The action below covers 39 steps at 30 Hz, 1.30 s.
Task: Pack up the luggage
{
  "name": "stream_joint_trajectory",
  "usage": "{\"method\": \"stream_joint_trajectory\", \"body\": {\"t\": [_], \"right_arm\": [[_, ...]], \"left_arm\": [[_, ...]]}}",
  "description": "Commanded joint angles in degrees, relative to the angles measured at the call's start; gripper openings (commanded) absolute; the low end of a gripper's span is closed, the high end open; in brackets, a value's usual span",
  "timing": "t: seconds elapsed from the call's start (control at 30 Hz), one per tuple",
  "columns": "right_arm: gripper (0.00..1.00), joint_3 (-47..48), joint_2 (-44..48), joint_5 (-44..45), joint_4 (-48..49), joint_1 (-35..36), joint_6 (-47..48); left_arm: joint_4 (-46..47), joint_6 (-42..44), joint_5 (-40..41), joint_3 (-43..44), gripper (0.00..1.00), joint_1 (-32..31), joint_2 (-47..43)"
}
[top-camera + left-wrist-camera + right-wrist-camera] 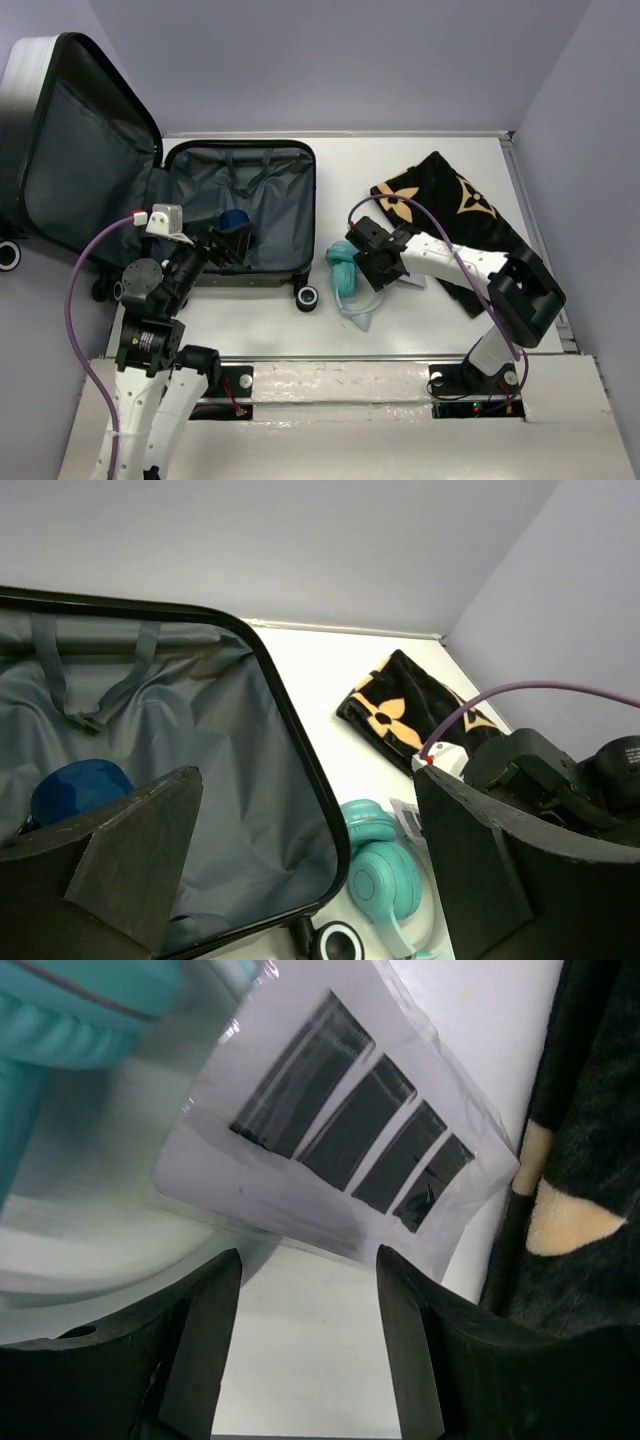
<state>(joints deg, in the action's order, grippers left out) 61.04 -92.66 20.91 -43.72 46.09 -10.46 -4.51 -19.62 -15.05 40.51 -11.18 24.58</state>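
While my left claw (228, 243) hangs spread and empty over the near edge of the luggage (272, 205), which lies open on the left of the worktop (400, 170) with a blue item (80, 790) on its grey lining, my right claw (305, 1260) hovers parted, holding nothing, just above a clear packet (330, 1130) of dark strips. That packet lies between the teal headphones (343, 268) and the black flowered cloth (450, 195). I judge I am at the pick of the packet: next I should lower, pinch its thin edge without dragging the headphones, then carry it left into the case
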Motion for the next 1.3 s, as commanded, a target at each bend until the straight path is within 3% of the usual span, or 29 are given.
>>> {"method": "stream_joint_trajectory", "body": {"t": [0.0, 0.3, 0.5, 0.53, 0.63, 0.9, 1.0, 1.1, 1.27], "right_arm": [[0.62, 4.26, -1.64, -0.78, 5.05, -0.21, 2.99], [0.59, 7.25, -4.54, 0.53, 7.77, -0.21, 4.92], [0.29, 8.57, -6.74, 3.35, 8.83, -0.21, 5.54], [0.19, 8.66, -6.74, 4.05, 9.09, -0.21, 5.45], [0.07, 8.84, -5.52, 5.54, 8.92, -0.21, 5.1], [0.07, 9.63, 7.2, 9.86, 5.67, -0.21, 3.6], [0.07, 13.91, 11.61, 8.72, 5.49, 1.1, 4.04], [0.07, 18.84, 11.8, 8.27, 7.15, 2.86, 6.06], [0.07, 33.14, 1.83, 2.58, 18.2, 4.72, 11.58]], "left_arm": [[3.02, 0.02, -1.47, 0.01, 0.99, -0.25, 0.65], [3.11, -0.16, -1.91, -0.08, 0.99, -0.25, 1.0], [3.2, -0.16, -2.18, -0.08, 0.99, -0.16, 1.26], [3.2, -0.16, -2.18, -0.08, 0.99, -0.16, 1.26], [3.2, -0.07, -2.27, -0.08, 0.99, -0.16, 1.35], [3.37, -0.16, -2.62, -0.08, 0.99, -0.07, 1.61], [3.46, -0.25, -2.79, -0.17, 0.99, 0.1, 1.7], [3.55, -0.25, -2.88, -0.08, 0.99, 0.37, 1.7], [3.46, -0.16, -2.53, -0.08, 0.99, 1.07, 1.79]]}}
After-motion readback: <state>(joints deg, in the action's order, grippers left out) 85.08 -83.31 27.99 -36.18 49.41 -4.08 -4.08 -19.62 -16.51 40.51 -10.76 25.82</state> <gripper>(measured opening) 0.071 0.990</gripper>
